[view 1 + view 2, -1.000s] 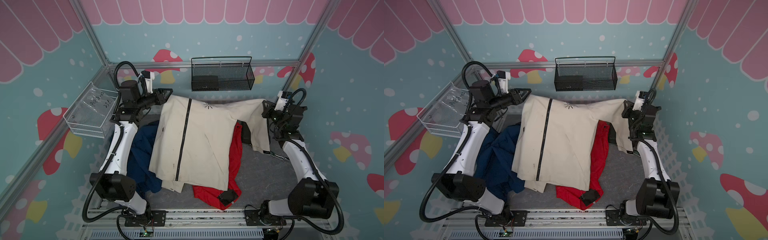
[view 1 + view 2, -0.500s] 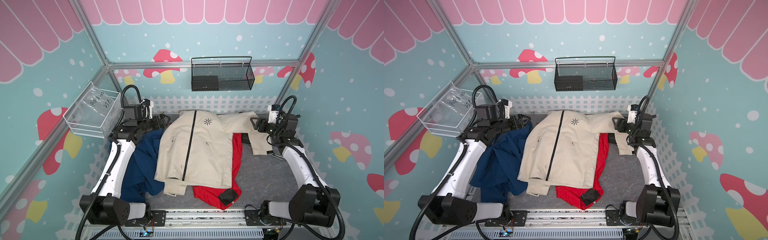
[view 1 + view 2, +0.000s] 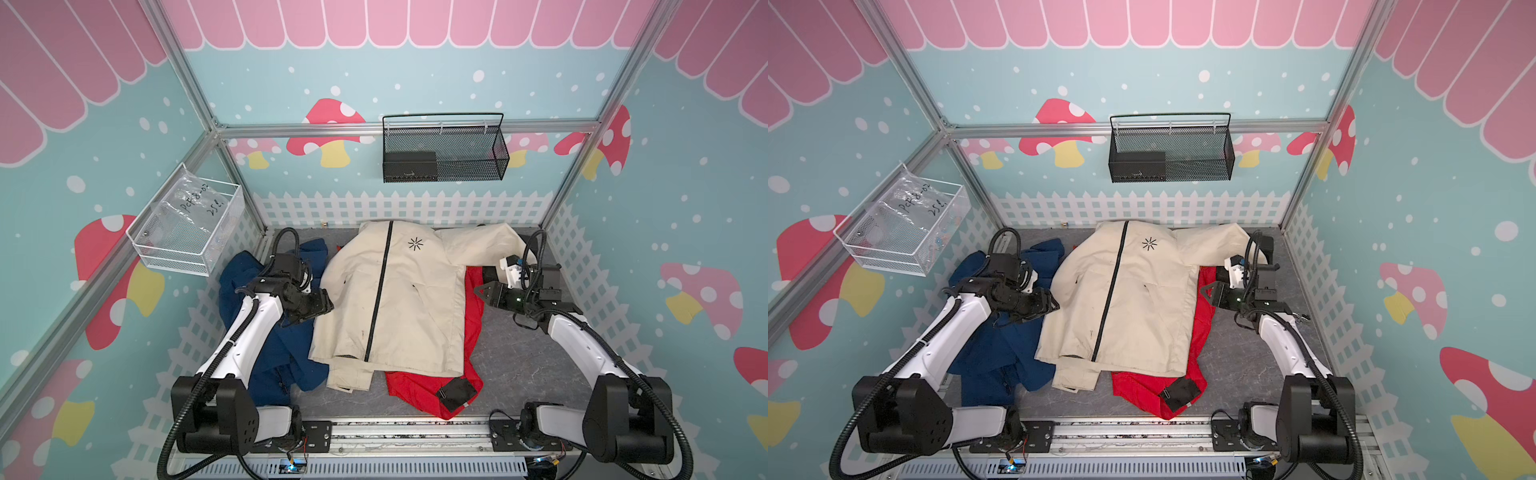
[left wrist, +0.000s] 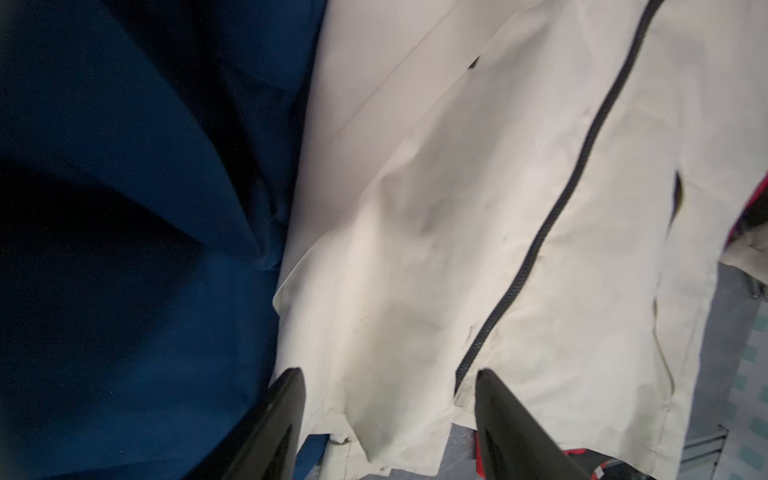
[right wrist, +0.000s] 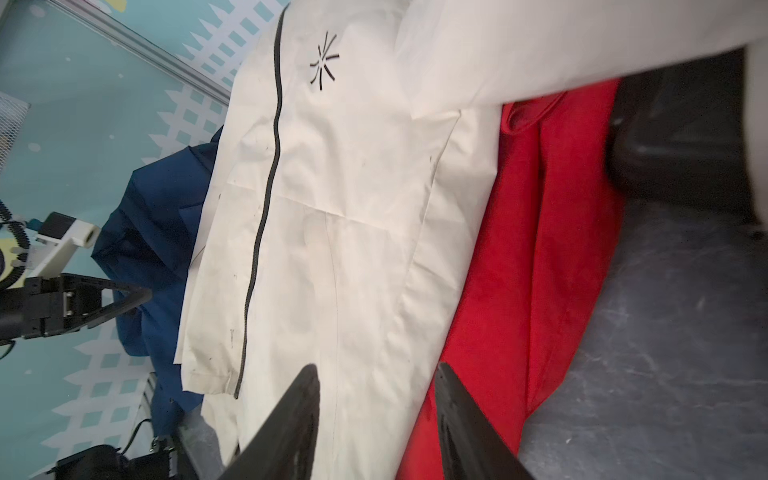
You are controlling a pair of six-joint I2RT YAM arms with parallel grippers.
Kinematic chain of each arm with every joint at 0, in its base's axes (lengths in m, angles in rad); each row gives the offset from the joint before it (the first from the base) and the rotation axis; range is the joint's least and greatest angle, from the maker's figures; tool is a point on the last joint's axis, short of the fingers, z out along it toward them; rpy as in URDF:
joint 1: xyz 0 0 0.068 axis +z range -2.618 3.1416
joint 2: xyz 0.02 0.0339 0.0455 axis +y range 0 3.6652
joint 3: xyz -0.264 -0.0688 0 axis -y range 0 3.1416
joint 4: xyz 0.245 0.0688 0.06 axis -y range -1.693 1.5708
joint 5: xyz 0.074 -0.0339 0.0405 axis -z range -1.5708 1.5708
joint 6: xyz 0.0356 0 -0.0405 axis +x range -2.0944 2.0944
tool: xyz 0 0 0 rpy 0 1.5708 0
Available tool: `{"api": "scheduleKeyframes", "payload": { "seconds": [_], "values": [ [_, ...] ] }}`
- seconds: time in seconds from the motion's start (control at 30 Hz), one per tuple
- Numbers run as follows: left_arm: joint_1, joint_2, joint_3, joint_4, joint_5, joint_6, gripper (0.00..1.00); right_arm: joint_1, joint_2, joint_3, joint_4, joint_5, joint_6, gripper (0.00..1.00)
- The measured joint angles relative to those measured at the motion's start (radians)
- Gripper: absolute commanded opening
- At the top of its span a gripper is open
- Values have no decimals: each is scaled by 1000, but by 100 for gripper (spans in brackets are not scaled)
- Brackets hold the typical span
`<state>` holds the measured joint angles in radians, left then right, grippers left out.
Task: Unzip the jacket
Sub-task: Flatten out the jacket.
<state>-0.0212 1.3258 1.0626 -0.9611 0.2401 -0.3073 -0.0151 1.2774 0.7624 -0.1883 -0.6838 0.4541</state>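
The cream jacket point(image 3: 415, 299) point(image 3: 1142, 299) lies flat, front up, on the grey mat. Its black zipper point(image 3: 380, 291) point(image 3: 1111, 291) runs closed from collar to hem. My left gripper point(image 3: 326, 305) point(image 3: 1054, 305) hovers at the jacket's left edge, open and empty. In the left wrist view, cream cloth point(image 4: 415, 208) and the zipper's lower end point(image 4: 552, 216) lie beyond the left gripper point(image 4: 386, 372). My right gripper point(image 3: 482, 289) point(image 3: 1205, 289) is open at the jacket's right side, over red cloth. The right wrist view shows the jacket point(image 5: 353, 187) and zipper point(image 5: 266, 195) beyond the right gripper point(image 5: 378, 365).
A blue garment point(image 3: 266, 332) lies under my left arm, and a red garment point(image 3: 432, 390) sticks out from under the jacket's right side. A black wire basket point(image 3: 444, 153) hangs on the back wall and a white mesh basket point(image 3: 187, 232) on the left wall.
A second ago both grippers held the jacket up by its shoulder and sleeve. It now lies flat on the mat. Both grippers have let go, dropped lower and drawn back toward the front.
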Motion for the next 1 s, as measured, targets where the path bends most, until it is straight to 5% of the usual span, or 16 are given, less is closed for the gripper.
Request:
{"api": "scheduleKeyframes", "payload": {
  "seconds": [0.27, 0.57, 1.0],
  "values": [
    [0, 30, -28, 8, -111, -4, 60, 77, 47, -44, 16, -12, 6, 40],
    [0, 121, -110, 102, -95, -6, 64, 102, 98, -111, 109, -19, 94, 52],
    [13, 158, -126, 180, -71, -11, 63, 135, 141, -169, 190, -12, 166, 47]
  ]
}}
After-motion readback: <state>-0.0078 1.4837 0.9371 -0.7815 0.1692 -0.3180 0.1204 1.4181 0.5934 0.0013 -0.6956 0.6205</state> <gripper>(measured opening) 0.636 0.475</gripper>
